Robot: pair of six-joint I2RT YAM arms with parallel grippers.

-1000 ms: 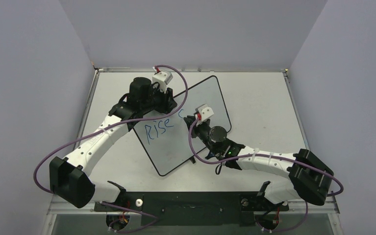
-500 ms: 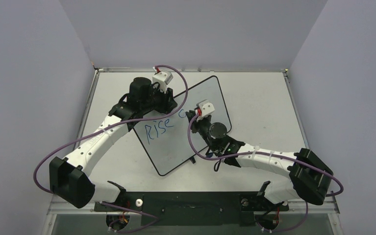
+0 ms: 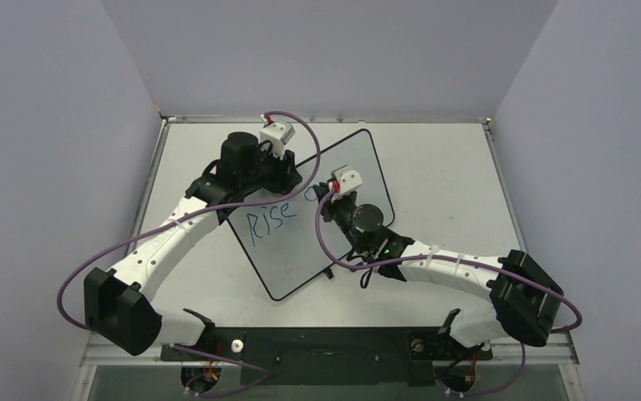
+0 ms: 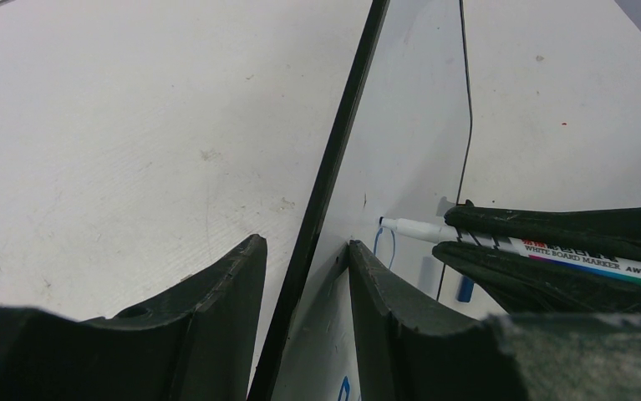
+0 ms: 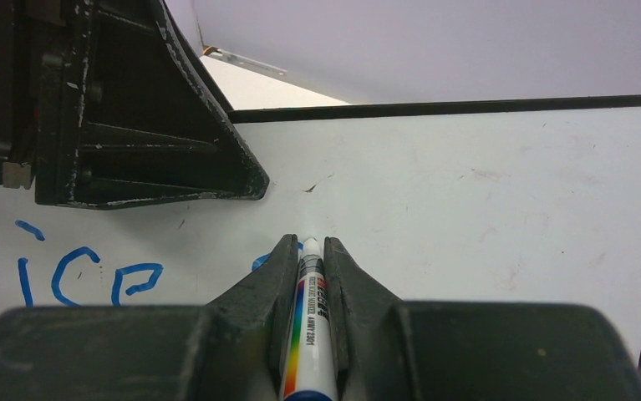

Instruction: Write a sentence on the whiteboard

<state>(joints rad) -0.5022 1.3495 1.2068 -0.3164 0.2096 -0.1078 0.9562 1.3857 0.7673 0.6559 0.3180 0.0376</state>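
right gripper [image 5: 308,247] — marker [image 5: 311,322] on whiteboard [image 5: 484,217]

— Finish of the whiteboard [image 5: 484,192]?
— Glossy white, smooth, lightly smudged; thin black frame [image 5: 467,104], looks like plastic.
— And the marker [image 5: 310,334]?
— Shiny smooth plastic barrel, printed rainbow label.
— Both grippers?
— Matt black plastic: finely grained on the right gripper [image 5: 310,244], scratched and worn pale at the edges on the left gripper [image 4: 304,245].
— Under it all, the table [image 3: 450,167]?
— Matt off-white, smooth, faintly speckled with marks.
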